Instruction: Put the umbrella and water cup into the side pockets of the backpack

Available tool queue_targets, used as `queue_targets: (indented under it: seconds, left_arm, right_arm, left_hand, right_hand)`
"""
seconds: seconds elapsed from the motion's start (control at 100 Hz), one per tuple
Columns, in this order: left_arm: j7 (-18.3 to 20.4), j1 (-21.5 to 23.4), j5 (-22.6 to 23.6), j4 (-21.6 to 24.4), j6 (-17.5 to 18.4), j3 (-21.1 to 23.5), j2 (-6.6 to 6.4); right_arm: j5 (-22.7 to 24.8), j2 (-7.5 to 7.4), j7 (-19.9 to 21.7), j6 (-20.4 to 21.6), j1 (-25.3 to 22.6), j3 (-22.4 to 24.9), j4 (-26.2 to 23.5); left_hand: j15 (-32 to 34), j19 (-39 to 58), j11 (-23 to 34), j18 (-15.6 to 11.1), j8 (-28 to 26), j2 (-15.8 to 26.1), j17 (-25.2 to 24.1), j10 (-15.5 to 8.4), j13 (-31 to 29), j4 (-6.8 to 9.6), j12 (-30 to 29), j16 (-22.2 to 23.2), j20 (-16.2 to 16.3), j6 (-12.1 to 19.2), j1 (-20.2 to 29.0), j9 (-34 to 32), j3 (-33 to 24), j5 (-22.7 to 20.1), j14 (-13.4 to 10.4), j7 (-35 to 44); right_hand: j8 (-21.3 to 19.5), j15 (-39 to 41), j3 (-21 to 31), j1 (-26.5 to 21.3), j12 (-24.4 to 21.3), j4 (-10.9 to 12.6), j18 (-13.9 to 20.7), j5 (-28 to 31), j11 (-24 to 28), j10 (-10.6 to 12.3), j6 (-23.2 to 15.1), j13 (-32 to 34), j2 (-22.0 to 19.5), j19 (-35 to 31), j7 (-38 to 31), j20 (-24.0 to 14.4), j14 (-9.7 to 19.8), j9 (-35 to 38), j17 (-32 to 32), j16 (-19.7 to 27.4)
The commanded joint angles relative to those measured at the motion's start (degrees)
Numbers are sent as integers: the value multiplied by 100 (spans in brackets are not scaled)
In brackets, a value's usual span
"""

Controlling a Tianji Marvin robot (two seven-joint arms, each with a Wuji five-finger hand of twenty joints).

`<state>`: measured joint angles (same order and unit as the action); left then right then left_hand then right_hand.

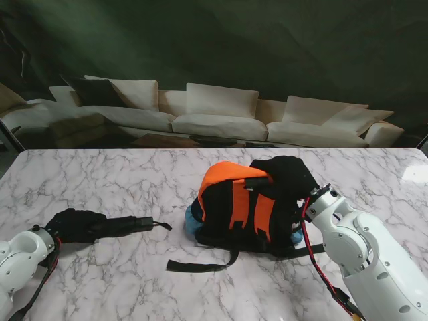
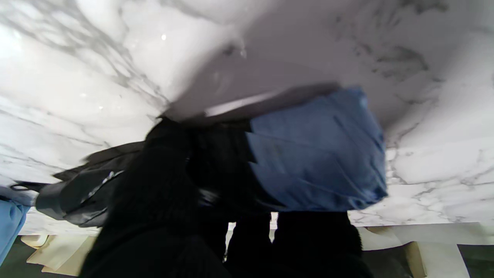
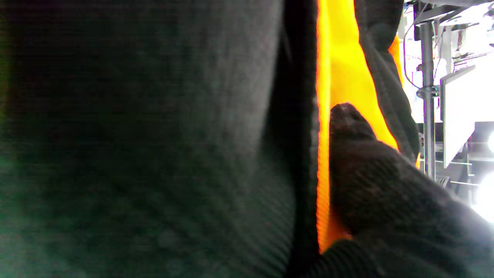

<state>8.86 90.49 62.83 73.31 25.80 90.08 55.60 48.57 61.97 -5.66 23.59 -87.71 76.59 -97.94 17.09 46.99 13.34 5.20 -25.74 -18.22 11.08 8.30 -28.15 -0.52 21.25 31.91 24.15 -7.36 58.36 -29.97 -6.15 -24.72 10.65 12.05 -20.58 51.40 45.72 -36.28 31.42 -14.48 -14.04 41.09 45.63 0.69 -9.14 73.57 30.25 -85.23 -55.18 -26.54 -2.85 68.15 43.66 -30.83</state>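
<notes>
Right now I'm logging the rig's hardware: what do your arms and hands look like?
Both arms are glossy white with rounded joint housings. The left hand and right hand wear black knit gloves. A red cable and black ones trail along the right arm; similar ones hang by the left wrist.

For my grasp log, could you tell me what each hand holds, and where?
The left hand is closing on the umbrella at its canopy end. The right hand clutches the backpack at its top.

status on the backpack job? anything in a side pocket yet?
Done: nothing that shows. In hand: the left hand is closing on the folded umbrella, lying on the marble table to the left of the backpack; the right hand rests on the backpack's top, steadying it. Left: umbrella into a pocket. The cup can't be confirmed; only something light blue shows at the backpack's left edge.
</notes>
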Motion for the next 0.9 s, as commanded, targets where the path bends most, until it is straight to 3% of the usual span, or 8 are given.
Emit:
queue_targets:
  seconds: [0.0, 0.04, 0.13, 0.19, 0.25, 0.45, 0.89]
  left_arm:
    - [84, 43, 17, -146, -28, -86, 34]
    - [95, 40, 1, -145, -45, -100, 36]
    - [55, 30, 3, -163, -70, -133, 40]
    - [-19, 35, 3, -170, -100, -148, 49]
    - [-99, 29, 9, -190, -116, -160, 56]
    - [-427, 58, -40, -215, -123, -130, 99]
    - [-920, 169, -775, -47, -25, 296, 298]
  right_arm:
    - [33, -5, 66, -37, -57, -47, 99]
    - [34, -4, 65, -39, -58, -48, 98]
    - [32, -3, 57, -44, -57, -55, 102]
    - [30, -2, 56, -46, -55, -59, 105]
    - [30, -3, 57, -46, -55, -61, 106]
    - [30, -4, 64, -47, -62, -54, 100]
    - [28, -5, 78, -81, -97, -34, 77]
  left_hand:
    - [592, 352, 567, -249, -183, 205, 165, -546, -586, 249, 300, 356, 183, 362, 418, -621, -365, -248, -356, 354]
    - [665, 437, 654, -247, -281, 238, 254, -615, -712, 243, 359, 455, 232, 465, 537, -781, -425, -339, -364, 588]
    - [966, 734, 359, -228, -811, -12, 528, -705, -1054, 105, 1589, 828, 391, 643, 952, -1519, -457, -547, -287, 1375]
    - [1223, 954, -140, -180, -1011, -57, 687, -774, -1303, 137, 2232, 1088, 510, 753, 1180, -2151, -205, -635, -273, 1763]
    - [1513, 1212, -167, -133, -1185, -33, 855, -826, -1553, 152, 2527, 1317, 651, 801, 1295, -2558, -137, -751, -236, 2252]
    - [1784, 1544, -99, -73, -1248, -29, 1136, -752, -1908, 164, 2561, 1520, 835, 858, 1368, -2966, -121, -1108, -85, 2993]
    - [1848, 1628, -89, -41, -1228, -7, 1222, -708, -2020, 167, 2536, 1543, 870, 883, 1377, -3095, -117, -1217, -21, 3356]
  right_hand:
    - [96, -75, 428, -622, -28, 188, -66, 124, -77, 259, -655, 186, -328, -2, -119, -20, 159, -18, -58, -10]
    - [96, -76, 429, -623, -28, 188, -66, 128, -77, 262, -655, 185, -329, -2, -121, -20, 160, -16, -58, -10]
    - [96, -76, 428, -622, -28, 188, -66, 130, -79, 259, -656, 184, -329, -1, -122, -20, 162, -16, -58, -12]
    - [98, -77, 429, -623, -28, 187, -68, 130, -79, 267, -666, 185, -330, 3, -120, -19, 156, -15, -64, -12]
    - [97, -80, 431, -626, -27, 188, -69, 130, -79, 255, -666, 183, -331, 4, -120, -19, 157, -17, -64, -12]
    - [98, -83, 430, -625, -26, 188, -70, 134, -81, 261, -671, 186, -330, 6, -121, -20, 163, -22, -64, -14]
    - [97, -85, 429, -630, -25, 186, -72, 159, -81, 252, -672, 185, -338, 9, -129, -21, 156, -18, -66, -18]
